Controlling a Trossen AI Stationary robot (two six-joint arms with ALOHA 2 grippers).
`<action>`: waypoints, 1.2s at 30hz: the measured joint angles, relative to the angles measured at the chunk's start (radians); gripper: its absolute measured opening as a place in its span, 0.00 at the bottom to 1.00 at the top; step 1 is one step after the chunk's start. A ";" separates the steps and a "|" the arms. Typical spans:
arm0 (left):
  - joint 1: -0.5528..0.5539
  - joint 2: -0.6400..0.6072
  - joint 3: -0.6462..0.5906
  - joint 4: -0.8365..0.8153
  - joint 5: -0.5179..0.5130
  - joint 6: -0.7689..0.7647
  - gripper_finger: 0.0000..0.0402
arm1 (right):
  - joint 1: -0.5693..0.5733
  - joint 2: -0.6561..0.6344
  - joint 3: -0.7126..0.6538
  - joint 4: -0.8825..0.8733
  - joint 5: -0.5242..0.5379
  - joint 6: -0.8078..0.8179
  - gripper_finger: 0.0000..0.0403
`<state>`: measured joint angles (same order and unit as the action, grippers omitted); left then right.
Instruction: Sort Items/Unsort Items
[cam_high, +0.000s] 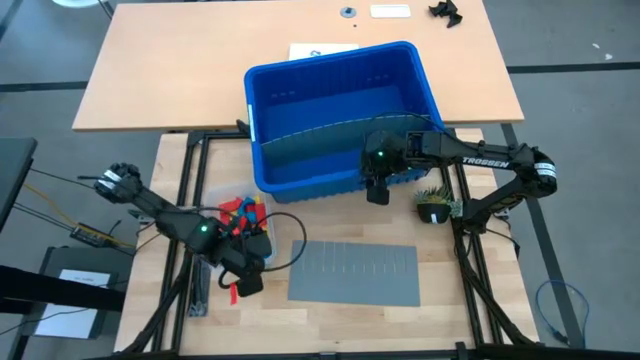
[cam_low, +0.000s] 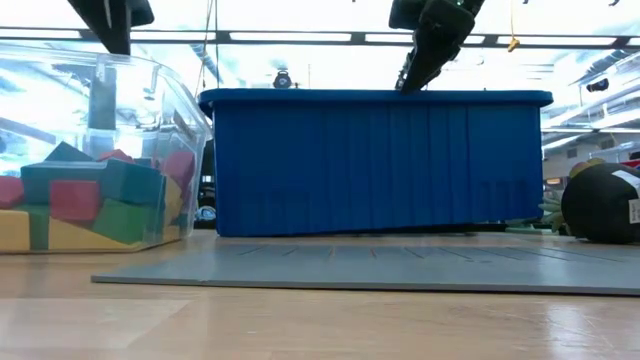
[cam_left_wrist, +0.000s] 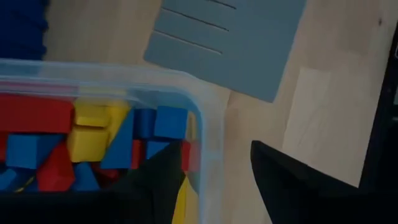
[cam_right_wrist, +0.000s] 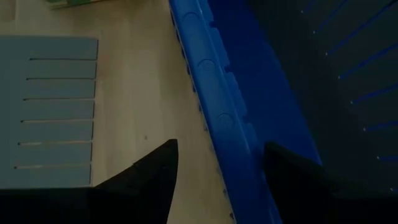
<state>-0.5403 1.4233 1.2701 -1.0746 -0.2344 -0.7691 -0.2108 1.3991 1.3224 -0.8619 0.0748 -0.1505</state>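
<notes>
Bench (cam_high: 330, 320): pale wood, matt, with a fine visible grain. Bin (cam_high: 300, 100): blue moulded plastic, smooth with a faint sheen, its outer walls ribbed. Divider sheet (cam_high: 355, 272): grey, matt, flat and slotted, plastic by its look. Container (cam_low: 185, 110): clear glossy plastic, catching reflections. Toy blocks (cam_low: 75, 200): red, yellow, green and blue, smooth faces, satin finish; material not certain. Left gripper (cam_left_wrist: 211, 186) and right gripper (cam_right_wrist: 217, 180): fingers dark and matt.

Left gripper (cam_high: 246, 283) hangs beside the heaped toy blocks (cam_high: 240, 214), right gripper (cam_high: 377, 190) at the blue bin's (cam_high: 300, 110) front wall
</notes>
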 joint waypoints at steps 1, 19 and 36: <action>-0.003 0.006 0.000 0.003 0.001 -0.001 0.50 | 0.000 0.000 0.000 0.000 0.000 0.000 0.57; -0.019 0.106 -0.001 -0.229 0.010 -0.167 0.10 | 0.003 0.000 0.000 0.001 -0.061 -0.089 0.56; -0.011 0.086 -0.046 -0.509 -0.176 0.075 0.15 | 0.003 0.001 0.000 0.020 -0.071 -0.105 0.56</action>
<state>-0.5509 1.5097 1.2238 -1.5838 -0.4106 -0.6937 -0.2073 1.4002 1.3224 -0.8421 0.0039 -0.2558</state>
